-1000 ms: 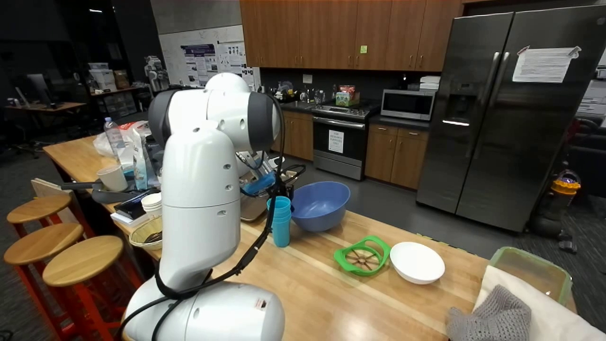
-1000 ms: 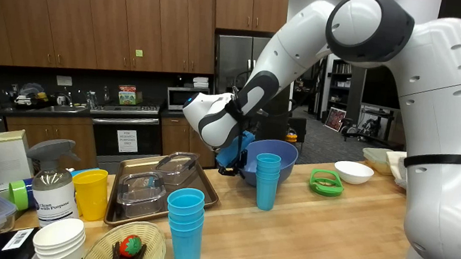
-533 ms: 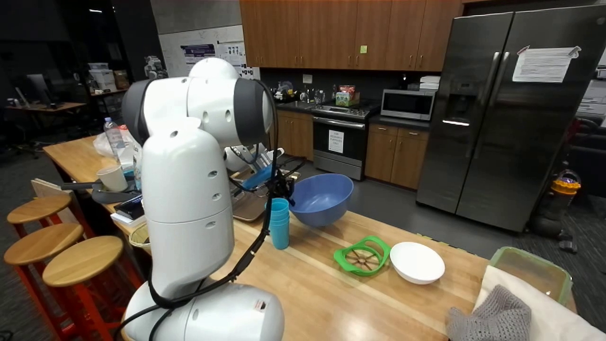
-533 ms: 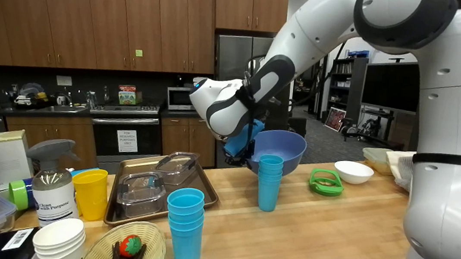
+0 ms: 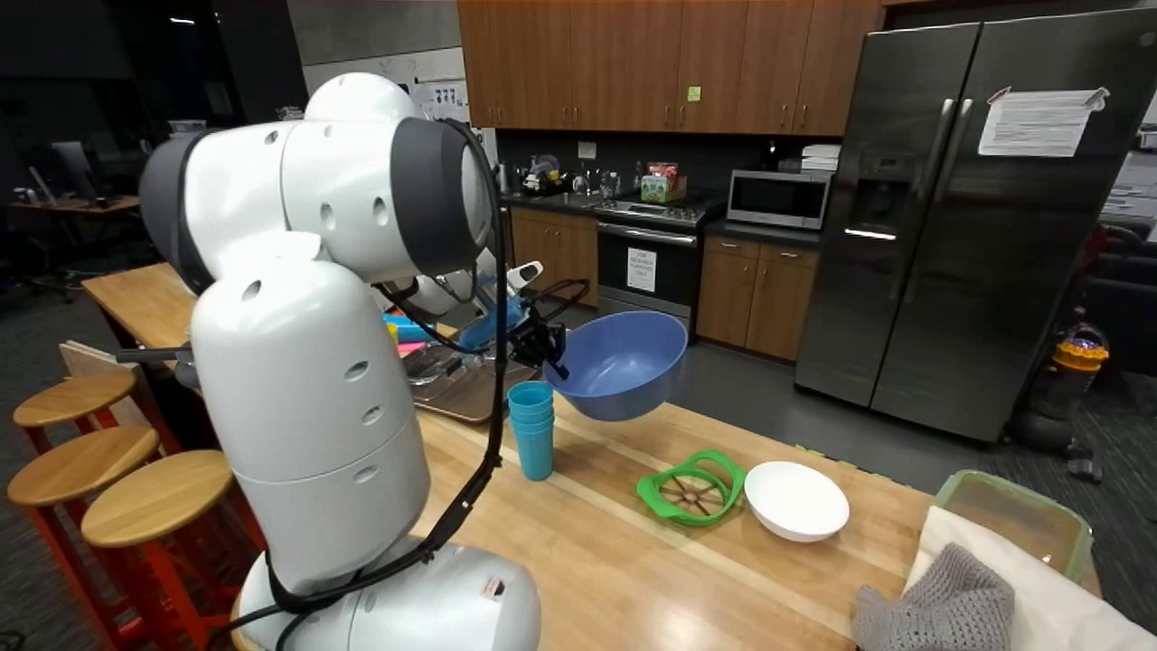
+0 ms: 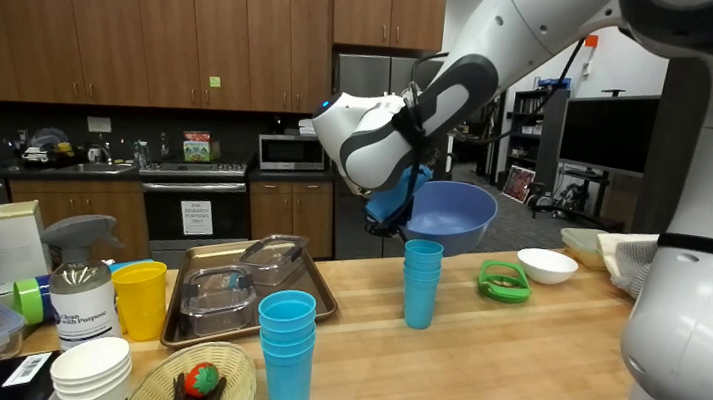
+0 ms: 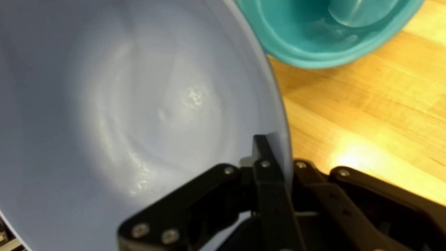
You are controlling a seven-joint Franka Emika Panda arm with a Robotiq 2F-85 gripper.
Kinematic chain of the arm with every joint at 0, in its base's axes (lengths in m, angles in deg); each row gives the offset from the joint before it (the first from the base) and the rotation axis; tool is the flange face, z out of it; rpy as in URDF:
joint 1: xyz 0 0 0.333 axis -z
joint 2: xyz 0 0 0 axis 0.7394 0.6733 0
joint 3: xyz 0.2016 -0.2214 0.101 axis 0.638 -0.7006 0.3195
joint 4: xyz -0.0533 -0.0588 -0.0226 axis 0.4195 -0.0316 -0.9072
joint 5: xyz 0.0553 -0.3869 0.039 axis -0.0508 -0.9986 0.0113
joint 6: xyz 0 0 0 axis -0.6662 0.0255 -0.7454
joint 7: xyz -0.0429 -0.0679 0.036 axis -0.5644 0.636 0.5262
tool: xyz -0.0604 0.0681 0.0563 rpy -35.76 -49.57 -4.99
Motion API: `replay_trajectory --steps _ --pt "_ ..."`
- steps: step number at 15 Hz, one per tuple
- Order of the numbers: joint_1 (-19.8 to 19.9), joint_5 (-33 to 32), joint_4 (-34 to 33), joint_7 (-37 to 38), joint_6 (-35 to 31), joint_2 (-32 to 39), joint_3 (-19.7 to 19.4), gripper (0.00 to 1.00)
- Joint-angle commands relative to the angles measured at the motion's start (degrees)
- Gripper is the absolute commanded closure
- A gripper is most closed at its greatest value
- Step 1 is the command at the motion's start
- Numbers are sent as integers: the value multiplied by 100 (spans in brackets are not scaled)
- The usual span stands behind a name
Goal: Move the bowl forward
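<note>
The large deep blue bowl (image 5: 624,362) hangs off the table, tilted, near the table's far edge; it also shows in an exterior view (image 6: 455,215). My gripper (image 5: 556,366) is shut on the bowl's rim. In the wrist view the gripper (image 7: 282,157) has one finger inside the bowl (image 7: 156,104) and the other outside, its tip hidden behind the wall. The bowl's inside looks empty.
A stack of blue cups (image 5: 531,429) stands close beside the bowl, near its rim in the wrist view (image 7: 320,55). A green slicer (image 5: 691,488) and white dish (image 5: 795,502) lie to the right. A brown tray (image 6: 319,290) with clear containers is on the left.
The bowl has risen off the table with my gripper and moved to the right in the second exterior view, tilting more. The nearby cup stack has shifted slightly.
</note>
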Motion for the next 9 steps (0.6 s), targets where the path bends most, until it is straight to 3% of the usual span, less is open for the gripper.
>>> replay_trajectory --steps 1,9 --pt "230 158 601 9 -106 -756 89 100" --pt "515 506 1497 199 -298 -1550 177 100"
